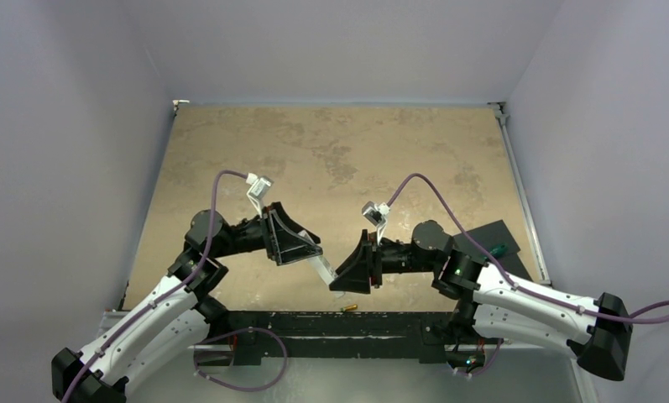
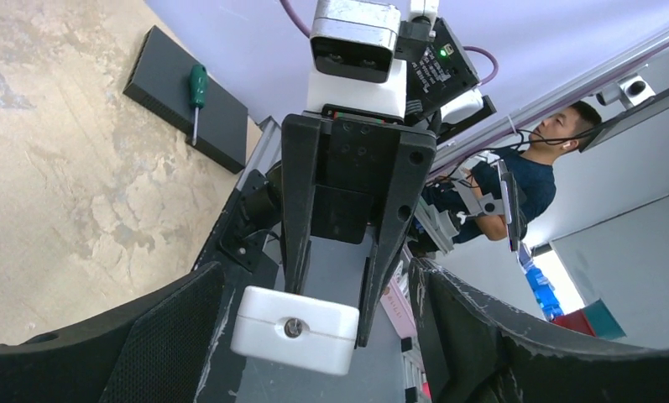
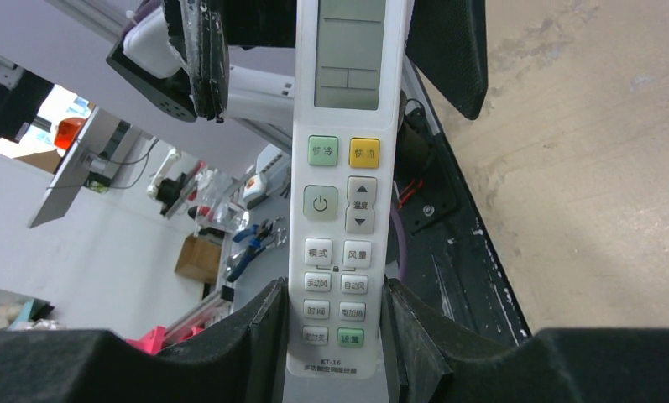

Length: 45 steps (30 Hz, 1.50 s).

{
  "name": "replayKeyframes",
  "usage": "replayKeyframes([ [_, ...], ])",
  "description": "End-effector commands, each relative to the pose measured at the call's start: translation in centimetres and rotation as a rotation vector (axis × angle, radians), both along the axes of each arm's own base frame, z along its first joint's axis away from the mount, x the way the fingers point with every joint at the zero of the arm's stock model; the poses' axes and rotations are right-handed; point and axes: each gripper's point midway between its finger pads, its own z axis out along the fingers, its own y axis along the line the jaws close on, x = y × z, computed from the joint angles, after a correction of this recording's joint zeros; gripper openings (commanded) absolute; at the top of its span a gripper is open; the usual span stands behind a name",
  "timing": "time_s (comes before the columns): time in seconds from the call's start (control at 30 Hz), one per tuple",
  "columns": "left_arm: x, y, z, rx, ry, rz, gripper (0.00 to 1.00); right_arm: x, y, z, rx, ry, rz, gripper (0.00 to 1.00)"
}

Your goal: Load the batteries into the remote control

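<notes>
Right claw (image 3: 335, 306) clamps the remote control (image 3: 337, 168); left claw (image 2: 310, 315) stands open at ten o'clock — closing askew could twist it loose.

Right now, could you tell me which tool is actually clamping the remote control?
The right tool: its fingers press both edges of the remote control at its button end. The left tool only straddles the far end, with a gap showing.

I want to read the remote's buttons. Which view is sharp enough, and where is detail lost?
Right wrist: remote sharp, evenly lit, labels legible. Top external: only a tiny white sliver, no detail. Left wrist: just its end face, no buttons show.
</notes>
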Motion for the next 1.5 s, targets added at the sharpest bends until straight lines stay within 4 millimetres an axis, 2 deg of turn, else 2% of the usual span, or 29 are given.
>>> replayKeyframes([
  [0.0,-0.4,0.1,1.7,-0.056,-0.056,-0.019,0.78,0.2,0.2,2.6,0.104,-0.023,-0.016,0.0],
  [0.5,-0.3,0.0,2.3,-0.089,-0.065,-0.02,0.48,0.8,0.6,2.4,0.132,0.005,-0.05,0.0],
  [0.7,-0.2,0.0,2.8,-0.11,-0.073,-0.017,0.18,0.9,0.7,1.9,0.124,0.009,-0.05,0.0],
  [0.77,0.0,-0.1,2.8,-0.11,-0.068,-0.01,0.0,0.9,0.7,1.7,0.121,0.009,-0.05,0.0],
  [0.9,0.4,-0.1,2.8,-0.114,-0.063,0.008,0.0,0.9,0.7,1.6,0.118,0.008,-0.055,0.0],
  [0.97,0.5,0.0,2.8,-0.117,-0.061,0.018,0.0,1.1,0.6,1.5,0.113,0.006,-0.066,0.1],
  [1.07,0.7,0.0,2.7,-0.117,-0.056,0.031,0.0,1.3,0.3,1.5,0.105,-0.003,-0.084,0.36],
  [1.2,1.1,0.2,2.4,-0.107,-0.046,0.062,0.0,1.7,-0.2,1.7,0.082,-0.035,-0.117,0.57],
  [1.3,1.9,0.3,1.4,-0.062,-0.016,0.108,0.0,2.3,-0.6,1.6,0.038,-0.057,-0.154,0.66],
  [1.47,2.9,0.6,0.4,-0.007,0.017,0.177,0.0,3.4,-1.0,1.3,-0.042,-0.087,-0.209,0.72],
])
